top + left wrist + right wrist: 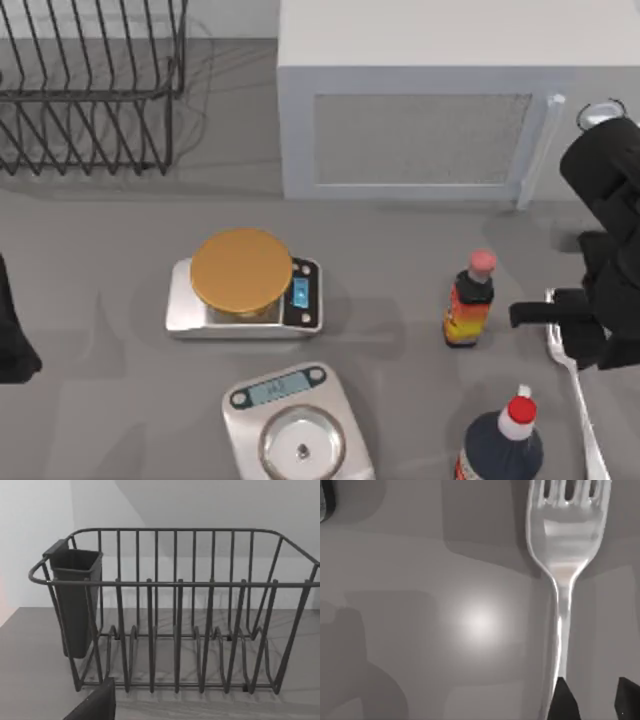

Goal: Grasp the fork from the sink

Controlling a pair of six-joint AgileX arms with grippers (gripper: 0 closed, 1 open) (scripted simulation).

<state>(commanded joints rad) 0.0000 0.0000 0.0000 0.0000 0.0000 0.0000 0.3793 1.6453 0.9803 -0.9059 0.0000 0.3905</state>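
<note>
Directly under right hand (585,335), fork (580,400), flat.

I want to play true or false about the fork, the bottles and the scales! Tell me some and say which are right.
1. The fork lies flat on the grey counter at the right. True.
2. The right pincer is over the fork's handle. True.
3. The scale with the orange disc is upside down. False: it sits upright.
4. The dish rack is full of plates. False: its slots are bare.
5. The bottle with the pink cap stands upright. True.
</note>
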